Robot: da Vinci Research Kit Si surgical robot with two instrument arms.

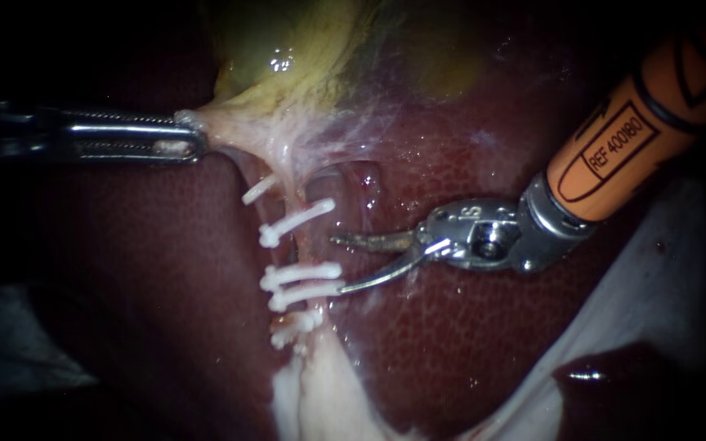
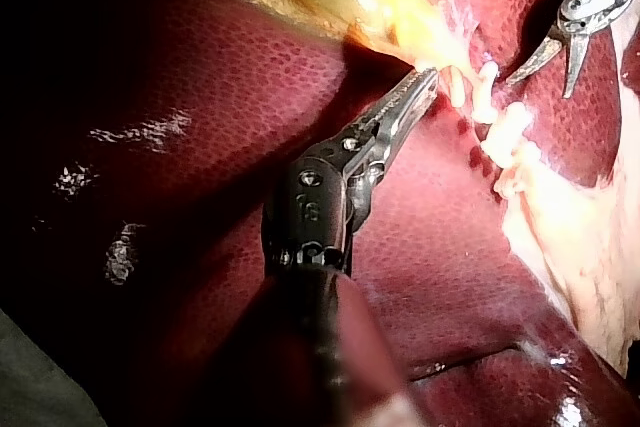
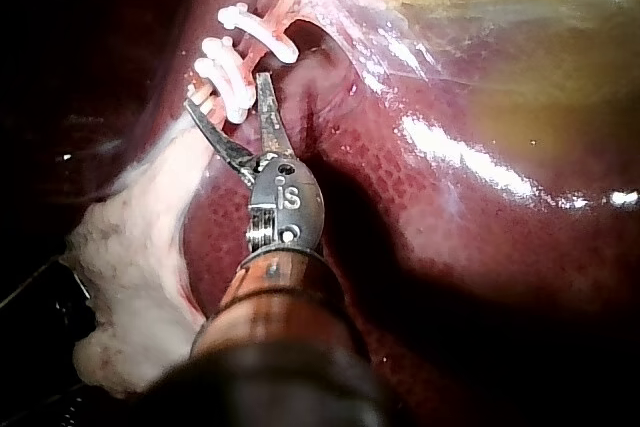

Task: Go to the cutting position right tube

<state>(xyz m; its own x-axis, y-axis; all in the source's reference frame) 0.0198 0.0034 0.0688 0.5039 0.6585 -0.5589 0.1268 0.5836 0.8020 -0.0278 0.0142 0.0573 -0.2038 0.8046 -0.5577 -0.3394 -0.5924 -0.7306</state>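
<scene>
The right tube (image 1: 310, 245) is seen crosswise just ahead of the right instrument (image 1: 337, 264), hand released; the left instrument (image 1: 194, 139) is clenched on the gallbladder (image 1: 288, 57).

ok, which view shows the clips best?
Endoscope view: the white clips lie side-on in a row, each separate and unobstructed. The left wrist view shows them bunched together just beyond the left instrument. In the right wrist view the right instrument overlaps some of them.

pale pink tube (image 1: 302, 247) running down from gallbladder (image 1: 288, 57) across liver (image 1: 467, 343), crossed by white clips (image 1: 297, 221).
</scene>
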